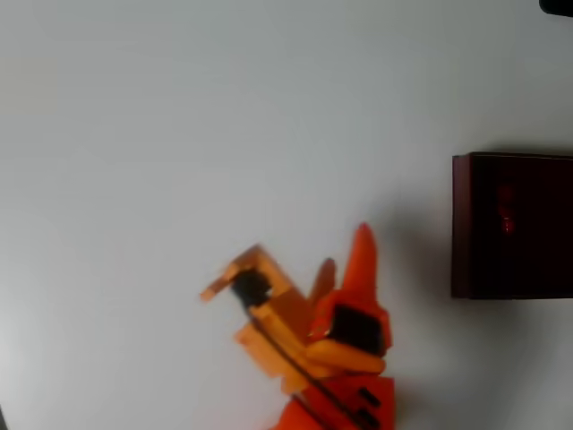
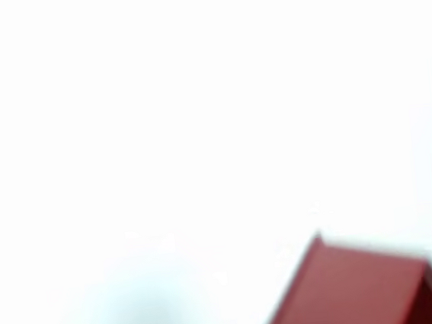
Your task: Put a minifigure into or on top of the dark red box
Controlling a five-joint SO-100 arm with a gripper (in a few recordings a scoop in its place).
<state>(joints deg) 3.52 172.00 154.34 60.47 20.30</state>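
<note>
In the overhead view the dark red box (image 1: pixel 466 224) stands at the right edge, cut off by the frame. A small dim red shape, the minifigure (image 1: pixel 507 220), lies inside its dark interior. My orange gripper (image 1: pixel 345 262) is at the bottom centre, to the left of the box and well apart from it, pointing up the picture. Its two fingers stand slightly apart, open, with nothing between them. One maroon corner of the dark red box (image 2: pixel 350 287) appears at the bottom right of the wrist view, blurred.
The arm's orange body (image 1: pixel 295 349) covers the lower middle of the overhead view. A dark object (image 1: pixel 557 5) touches the top right corner. The white table (image 1: pixel 179 134) spreads to the left and above.
</note>
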